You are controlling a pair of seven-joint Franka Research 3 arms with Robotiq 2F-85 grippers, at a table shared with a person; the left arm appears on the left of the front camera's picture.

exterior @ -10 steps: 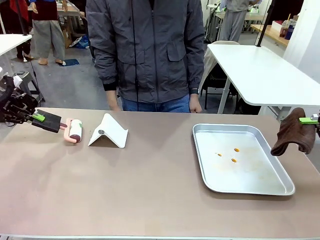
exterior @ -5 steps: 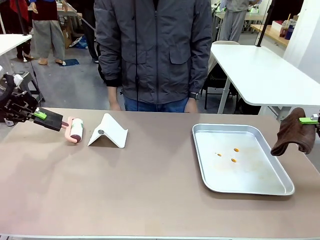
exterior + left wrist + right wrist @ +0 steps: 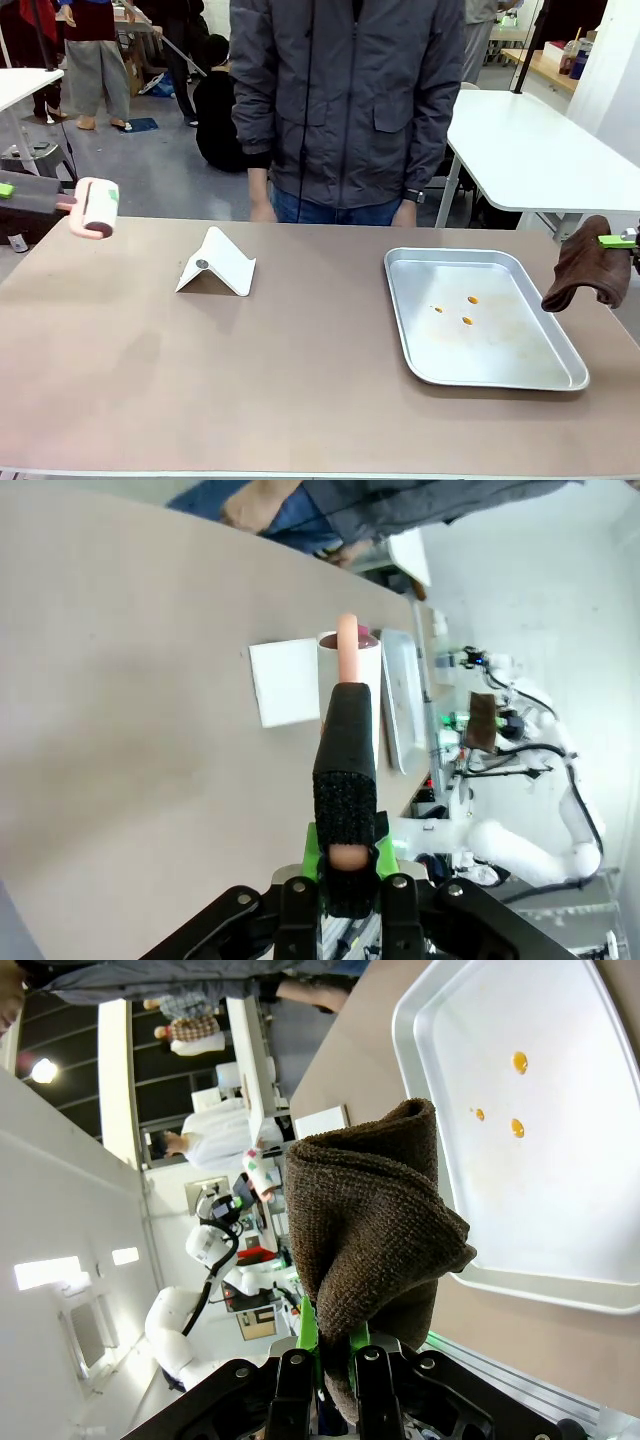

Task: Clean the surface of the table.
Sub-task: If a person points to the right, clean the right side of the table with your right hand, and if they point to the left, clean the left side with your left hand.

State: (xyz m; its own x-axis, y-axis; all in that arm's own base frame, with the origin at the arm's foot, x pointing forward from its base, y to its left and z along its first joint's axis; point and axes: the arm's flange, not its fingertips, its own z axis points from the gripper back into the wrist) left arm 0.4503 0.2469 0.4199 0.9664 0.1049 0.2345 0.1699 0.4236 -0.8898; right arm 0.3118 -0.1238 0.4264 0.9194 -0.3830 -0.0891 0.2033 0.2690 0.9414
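Front view entry: two cleaning tools held, table top untouched

- Left gripper (image 3: 346, 855): jaws clamped tight on the black handle of a lint roller (image 3: 97, 207). The drum sticks out straight ahead of the jaws, in the air and clear of the top.
- Right gripper (image 3: 330, 1345): jaws closed on a brown cloth (image 3: 585, 265), which bunches ahead of them and hangs below.
- Table (image 3: 300, 400): lies below both sets of jaws and spans the gap between them.
- Step in hand, as I judge it: lifting the roller higher above the top. If brought down, the drum should land flat, with the handle kept low, and roll in straight, overlapping lanes.
- Obstacles: a white stand (image 3: 217, 263) sits ahead of the left jaws. A tray (image 3: 500, 370) with orange spots (image 3: 472, 299) sits just beside the right jaws, under the cloth.
- Open room: the broad bare stretch between the two sets of jaws, on the robot's side of the stand and tray.
- Far edge: a person (image 3: 350, 100) stands close, so strokes should stop short of it.
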